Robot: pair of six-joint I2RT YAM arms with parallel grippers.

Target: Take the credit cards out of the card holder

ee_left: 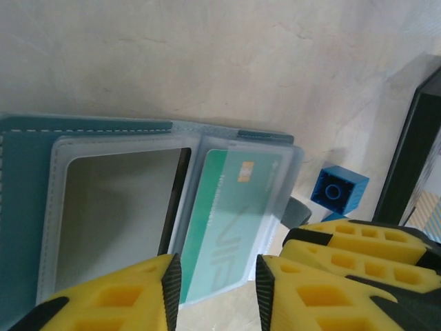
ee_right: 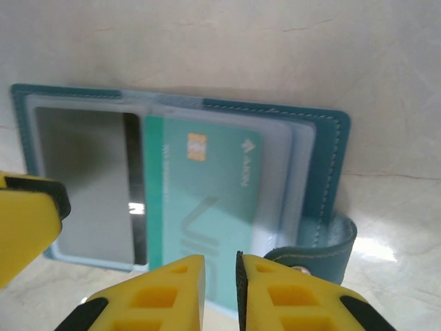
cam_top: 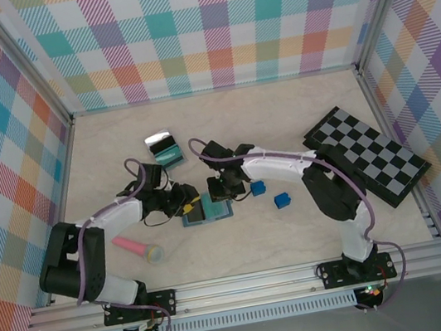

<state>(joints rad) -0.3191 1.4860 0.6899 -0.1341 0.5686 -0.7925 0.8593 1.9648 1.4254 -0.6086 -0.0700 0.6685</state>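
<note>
The card holder (cam_top: 208, 213) lies open on the table between both grippers, its teal panels (ee_left: 27, 193) (ee_right: 325, 158) spread flat. A teal-green credit card (ee_left: 231, 207) (ee_right: 207, 193) sits in a clear sleeve. A grey card with a dark stripe (ee_left: 114, 214) (ee_right: 79, 179) fills the sleeve beside it. My left gripper (ee_left: 217, 289) (cam_top: 185, 198) is open, its yellow fingers astride the near end of the teal card's sleeve. My right gripper (ee_right: 220, 279) (cam_top: 223, 192) hovers at the same end of the teal card with only a narrow slit between its fingers. I see nothing pinched.
Two blue cubes (cam_top: 258, 186) (cam_top: 281, 200) sit right of the card holder, one close to it (ee_left: 337, 189). A black-and-grey checkerboard (cam_top: 366, 155) lies at the right. A silver-and-teal item (cam_top: 165, 146) rests behind. A pink and yellow object (cam_top: 137, 247) lies front left. The holder's snap strap (ee_right: 324, 248) curls up.
</note>
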